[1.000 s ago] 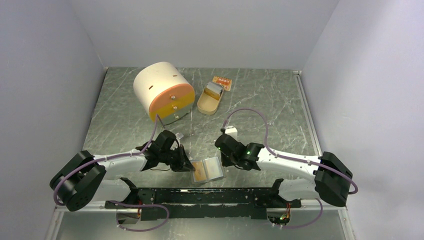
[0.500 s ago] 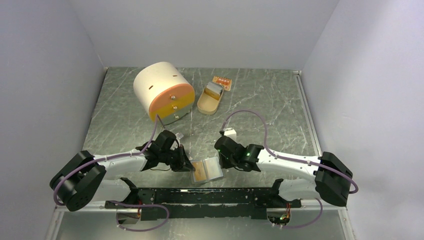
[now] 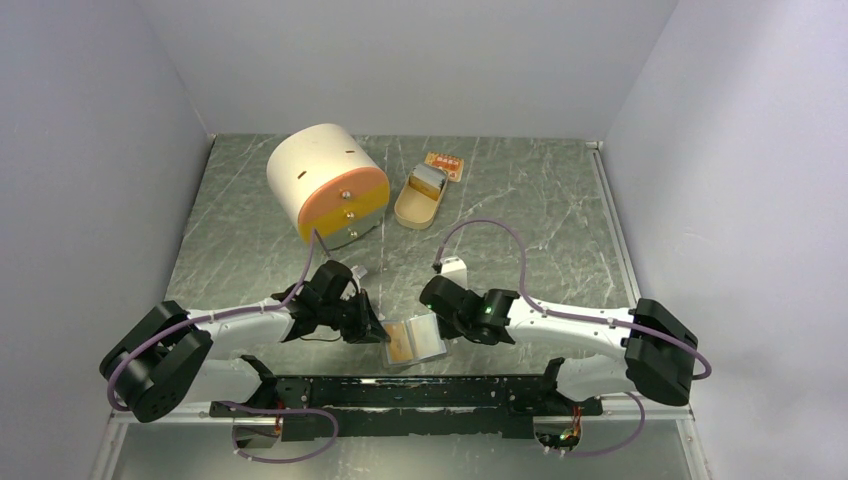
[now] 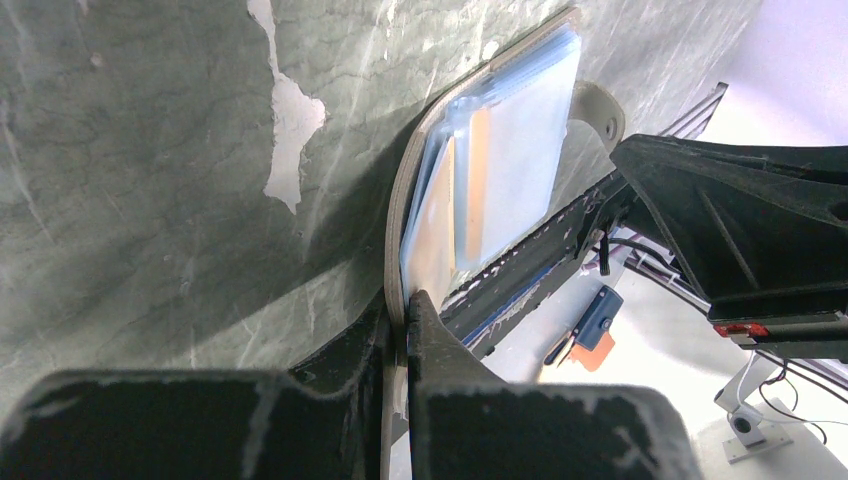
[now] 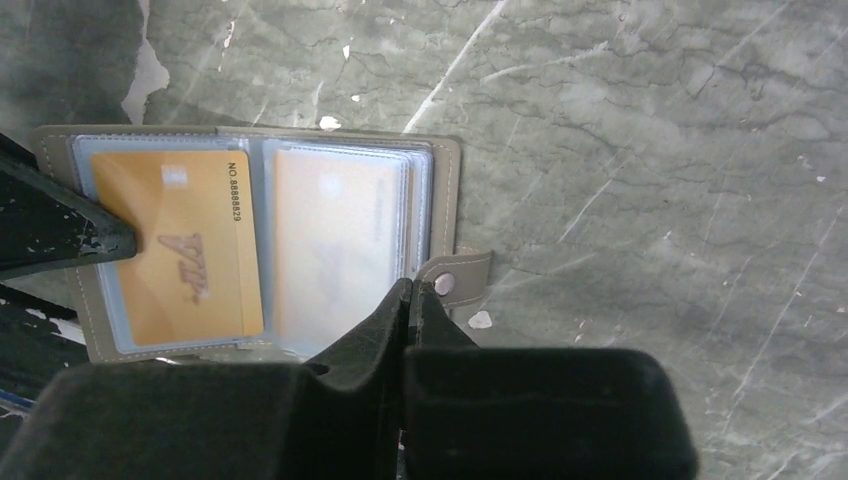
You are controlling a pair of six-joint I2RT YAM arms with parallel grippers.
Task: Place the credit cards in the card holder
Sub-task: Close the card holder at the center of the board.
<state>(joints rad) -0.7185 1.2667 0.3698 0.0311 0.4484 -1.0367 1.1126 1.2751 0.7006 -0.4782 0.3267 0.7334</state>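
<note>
The card holder point(image 3: 413, 340) lies open like a book at 6 o'clock on the counter point(image 3: 560, 200), close to the near edge and between the two arms. It is a grey-tan wallet with clear plastic sleeves.

In the right wrist view its left page holds the gold-orange card point(image 5: 185, 245), fully seated in its sleeve, with a printed number along one edge. On the right page a second card point(image 5: 335, 250) shows faintly orange through a stack of frosted sleeves. Its true colour cannot be told. The snap tab point(image 5: 455, 282) sticks out from the holder's right edge and lies flat on the stone.

The left claw point(image 4: 403, 320) is closed and pinches the outer edge of the holder's left cover. That cover curves up off the counter in the left wrist view.

The right claw point(image 5: 408, 295) has its fingers pressed together. Their tips sit at the near right edge of the holder, just beside the snap tab. Whether any sleeve is caught between them cannot be told.

Well apart from all this, a white drum with an orange face point(image 3: 325, 180) lies at 11 o'clock. A tan oval tin point(image 3: 420, 198) stands at 12 o'clock, with a small orange packet point(image 3: 445, 165) just behind it.
</note>
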